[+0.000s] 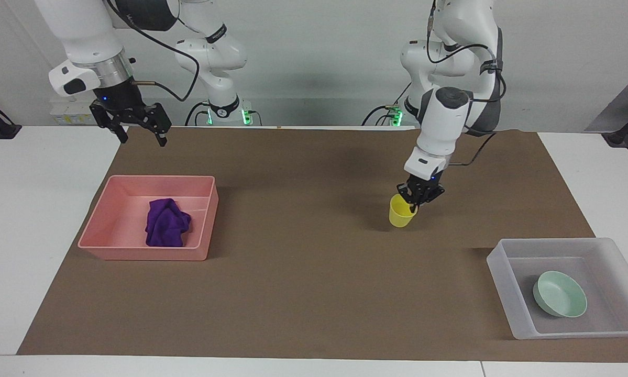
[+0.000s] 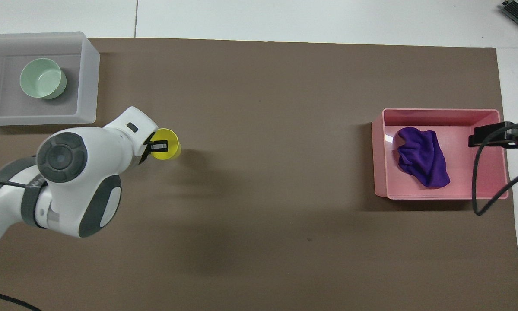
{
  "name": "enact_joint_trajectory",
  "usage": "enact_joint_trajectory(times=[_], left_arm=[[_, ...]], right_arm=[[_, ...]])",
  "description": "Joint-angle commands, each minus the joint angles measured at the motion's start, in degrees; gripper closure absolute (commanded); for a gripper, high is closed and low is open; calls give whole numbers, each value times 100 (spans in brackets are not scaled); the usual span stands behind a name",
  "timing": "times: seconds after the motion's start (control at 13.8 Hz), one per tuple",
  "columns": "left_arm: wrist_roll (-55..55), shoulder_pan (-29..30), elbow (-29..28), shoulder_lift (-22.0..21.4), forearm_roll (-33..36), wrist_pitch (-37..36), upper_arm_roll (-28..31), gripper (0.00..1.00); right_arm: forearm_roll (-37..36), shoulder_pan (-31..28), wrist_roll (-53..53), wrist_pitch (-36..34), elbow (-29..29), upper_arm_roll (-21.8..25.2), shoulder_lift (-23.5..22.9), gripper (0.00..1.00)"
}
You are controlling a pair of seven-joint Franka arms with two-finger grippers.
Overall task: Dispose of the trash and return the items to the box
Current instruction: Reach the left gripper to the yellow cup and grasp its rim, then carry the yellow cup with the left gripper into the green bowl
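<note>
My left gripper point(image 1: 417, 201) is shut on the rim of the small yellow cup point(image 1: 400, 213) and holds it upright at or just above the brown mat; both also show in the overhead view, gripper point(image 2: 158, 147) and cup point(image 2: 169, 149). The mint-green bowl point(image 1: 560, 294) lies in the translucent box point(image 1: 502, 272) at the left arm's end. The purple fabric wad point(image 1: 166, 224) lies loose in the pink tray point(image 1: 141, 255). My right gripper point(image 1: 142, 140) is open and empty, raised high over the mat's edge beside the pink tray.
The brown mat point(image 1: 303, 272) covers most of the white table. In the overhead view the box point(image 2: 88, 82) stands a little farther from the robots than the cup. The right arm's cable point(image 2: 477, 181) hangs over the pink tray point(image 2: 377, 151).
</note>
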State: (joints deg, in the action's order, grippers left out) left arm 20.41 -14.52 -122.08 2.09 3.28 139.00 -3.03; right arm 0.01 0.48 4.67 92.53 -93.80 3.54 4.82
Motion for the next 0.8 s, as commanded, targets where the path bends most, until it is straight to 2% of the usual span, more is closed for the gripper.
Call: enact_joint_trajectory(times=[0.0, 0.29, 0.73], left_arm=[[-458, 465, 806, 309, 111, -320, -5, 100], [-1090, 1230, 1764, 765, 111, -382, -5, 100], [-2075, 2304, 3425, 1837, -116, -1225, -58, 100]], right_arm=[[-80, -57, 78, -254, 143, -29, 1, 0], [-89, -75, 43, -201, -138, -37, 168, 0], [-247, -22, -71, -42, -288, -90, 230, 0]])
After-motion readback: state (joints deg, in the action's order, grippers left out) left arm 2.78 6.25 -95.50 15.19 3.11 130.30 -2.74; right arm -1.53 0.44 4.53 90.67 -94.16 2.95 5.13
